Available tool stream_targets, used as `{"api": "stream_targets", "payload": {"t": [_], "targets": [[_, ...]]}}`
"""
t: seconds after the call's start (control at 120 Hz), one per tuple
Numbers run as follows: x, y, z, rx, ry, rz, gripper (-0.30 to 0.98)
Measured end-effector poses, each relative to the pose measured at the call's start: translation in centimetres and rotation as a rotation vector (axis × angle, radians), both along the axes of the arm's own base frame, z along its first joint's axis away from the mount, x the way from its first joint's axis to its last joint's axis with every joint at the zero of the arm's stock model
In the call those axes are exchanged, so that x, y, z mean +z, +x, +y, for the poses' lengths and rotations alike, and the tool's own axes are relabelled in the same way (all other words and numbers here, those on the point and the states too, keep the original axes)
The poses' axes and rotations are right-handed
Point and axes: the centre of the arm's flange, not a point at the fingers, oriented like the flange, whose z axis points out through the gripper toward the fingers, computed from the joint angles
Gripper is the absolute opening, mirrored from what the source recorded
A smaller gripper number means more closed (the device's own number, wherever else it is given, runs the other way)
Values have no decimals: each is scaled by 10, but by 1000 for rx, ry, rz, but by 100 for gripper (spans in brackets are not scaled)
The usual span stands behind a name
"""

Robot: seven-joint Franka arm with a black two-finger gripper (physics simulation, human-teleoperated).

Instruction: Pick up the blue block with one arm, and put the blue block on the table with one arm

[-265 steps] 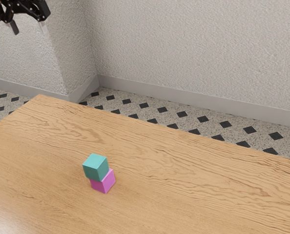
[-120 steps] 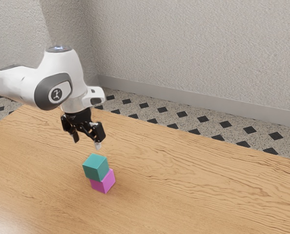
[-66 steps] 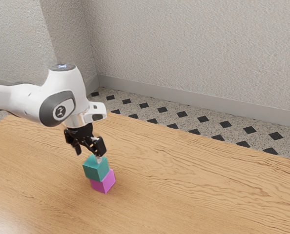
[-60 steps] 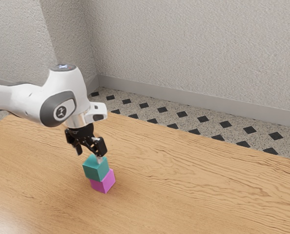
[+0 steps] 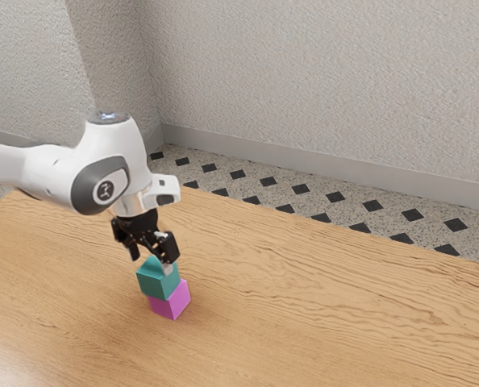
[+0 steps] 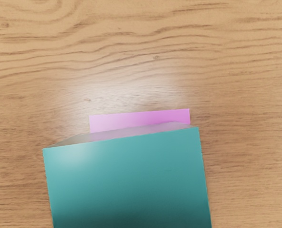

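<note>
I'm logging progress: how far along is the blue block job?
The reach looks nearly done: the gripper is right at the teal-blue block. In hand, it seems, is lining up the grasp, with the fingers apart. Left are closing, lifting and placing: the block sits on the pink block, not on the table.

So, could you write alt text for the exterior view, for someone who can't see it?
A white robot arm poises its open black hand at a teal block stacked on a pink block on a wood-grain table. Behind are a diamond-patterned floor and textured walls.
</note>
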Motion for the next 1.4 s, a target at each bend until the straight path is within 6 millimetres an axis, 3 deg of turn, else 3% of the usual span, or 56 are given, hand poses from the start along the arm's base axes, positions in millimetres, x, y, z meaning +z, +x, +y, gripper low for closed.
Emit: {"api": "stream_targets", "payload": {"t": [0.175,0.642,0.733,0.925,1.225,1.4], "targets": [[-16,4,3,0,-4,29,69],[-36,10,4,-7,-7,56,69],[-38,10,4,-8,-8,58,61],[-35,10,3,-10,-8,50,43],[-15,15,5,-4,2,8,33],[-10,21,-7,-22,3,-6,31]]}}
